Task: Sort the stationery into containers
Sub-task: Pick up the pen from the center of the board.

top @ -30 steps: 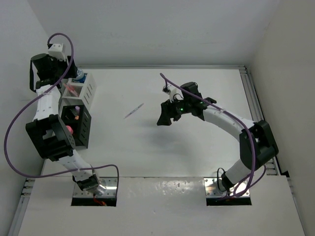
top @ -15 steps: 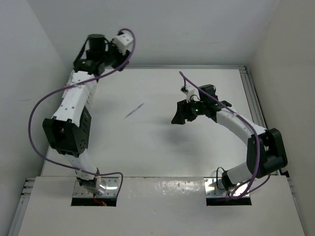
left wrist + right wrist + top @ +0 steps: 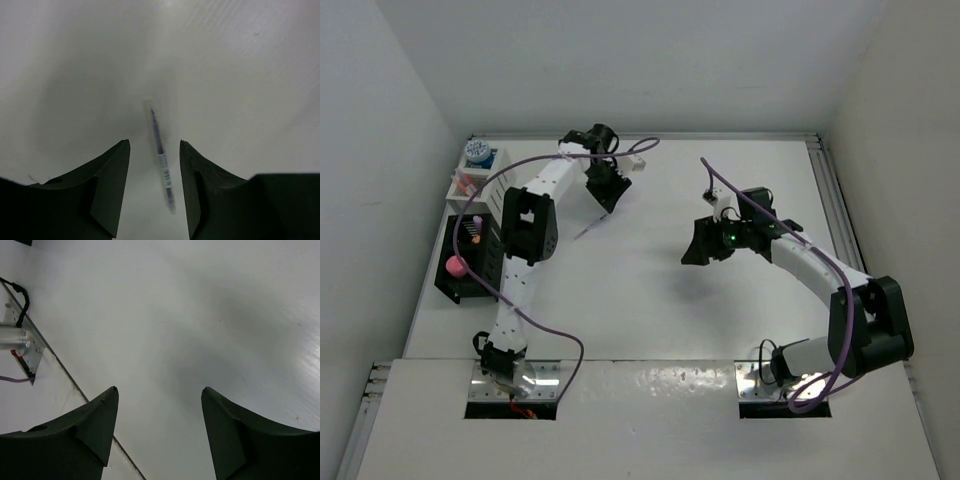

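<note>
A thin blue-purple pen (image 3: pixel 592 226) lies alone on the white table. My left gripper (image 3: pixel 608 198) hovers just behind it, open. In the left wrist view the pen (image 3: pixel 161 155) lies lengthwise between the two fingers (image 3: pixel 107 185), touching neither. At the far left stands the white container (image 3: pixel 492 183), with a blue-capped jar (image 3: pixel 477 151) and pink pens in it. In front of it, the black container (image 3: pixel 492 262) holds a pink-capped bottle (image 3: pixel 455 266). My right gripper (image 3: pixel 698 247) hangs open over bare table at centre right, with nothing between its fingers (image 3: pixel 95 425).
The left arm's purple cable (image 3: pixel 535 160) loops over the containers. White walls close the table in at the back and on both sides. The right wrist view shows the table's near edge and a metal base plate (image 3: pixel 20 342).
My left arm has swung from the white container at the far left across to the pen, and its jaws have narrowed. My right gripper has drifted right and slightly nearer.
</note>
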`<state>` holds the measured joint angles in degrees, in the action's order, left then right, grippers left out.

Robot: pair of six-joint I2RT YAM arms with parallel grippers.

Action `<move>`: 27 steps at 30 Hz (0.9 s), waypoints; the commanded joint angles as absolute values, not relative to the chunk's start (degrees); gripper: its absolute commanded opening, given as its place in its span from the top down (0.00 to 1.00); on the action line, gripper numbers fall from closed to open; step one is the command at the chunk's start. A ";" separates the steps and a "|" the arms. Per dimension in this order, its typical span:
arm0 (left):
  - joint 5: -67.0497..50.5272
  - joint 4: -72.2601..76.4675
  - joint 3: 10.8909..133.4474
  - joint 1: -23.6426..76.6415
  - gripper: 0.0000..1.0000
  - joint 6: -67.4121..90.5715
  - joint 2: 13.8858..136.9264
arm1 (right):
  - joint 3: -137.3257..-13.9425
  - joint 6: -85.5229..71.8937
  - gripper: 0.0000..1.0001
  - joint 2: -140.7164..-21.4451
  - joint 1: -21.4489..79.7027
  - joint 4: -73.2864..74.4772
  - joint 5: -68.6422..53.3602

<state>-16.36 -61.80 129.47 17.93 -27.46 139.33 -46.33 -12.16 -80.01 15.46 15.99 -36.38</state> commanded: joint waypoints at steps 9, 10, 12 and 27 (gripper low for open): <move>-12.75 -63.72 129.20 19.95 0.49 -27.51 138.95 | -45.62 -13.97 0.34 -78.13 14.85 14.06 -38.06; -12.22 -63.72 129.11 19.95 0.49 -27.60 139.22 | -45.62 -13.89 0.35 -78.22 14.77 14.06 -38.06; -11.87 -63.20 128.94 19.95 0.50 -27.69 140.01 | -45.44 -13.97 0.35 -78.22 14.77 14.15 -38.06; -8.53 -59.77 126.74 19.95 0.63 -28.21 142.73 | -45.35 -14.59 0.37 -78.40 14.85 13.97 -39.37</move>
